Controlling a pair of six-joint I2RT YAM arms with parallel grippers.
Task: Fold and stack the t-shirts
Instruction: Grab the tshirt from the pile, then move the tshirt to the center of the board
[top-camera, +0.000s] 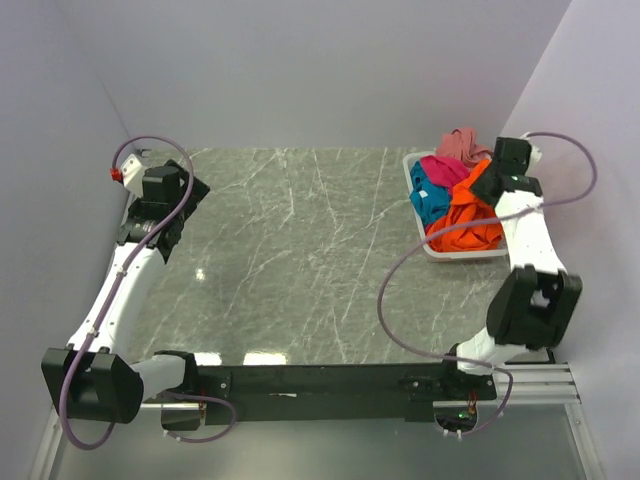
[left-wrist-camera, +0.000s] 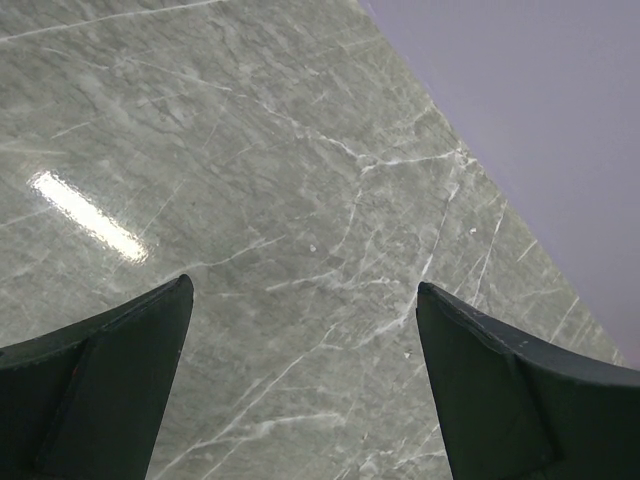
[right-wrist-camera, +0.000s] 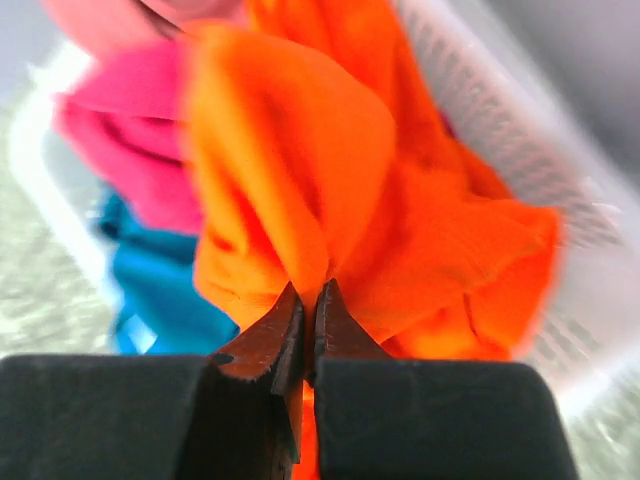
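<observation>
Rightward, the basket (top-camera: 465, 254) hugs the table (top-camera: 300, 260) edge by the wall (top-camera: 590, 120), shirts (top-camera: 443, 172) heaped inside; the right gripper (right-wrist-camera: 308, 300), reaching over it, pinches the orange shirt (right-wrist-camera: 330, 190); the left gripper (left-wrist-camera: 302, 290) hangs wide, empty, over marble.

Mid tabletop (top-camera: 300, 250) open; basket (top-camera: 462, 255) w/ t-shirts (top-camera: 460, 230) blocks far-right corner

Your right tool (right-wrist-camera: 308, 310) shows black against the bright orange t-shirt (right-wrist-camera: 400, 230), plain all over. Around it you've got the magenta t-shirt (right-wrist-camera: 130, 130), the teal blue t-shirt (right-wrist-camera: 160, 280) and the dusty rose t-shirt (top-camera: 462, 143), each plain, in the white slatted basket (top-camera: 466, 255). Your desk (top-camera: 290, 260) is grey-green marble with white veins. Your left tool (left-wrist-camera: 302, 285) is black too, and the cables (top-camera: 400, 270) are mauve.
</observation>
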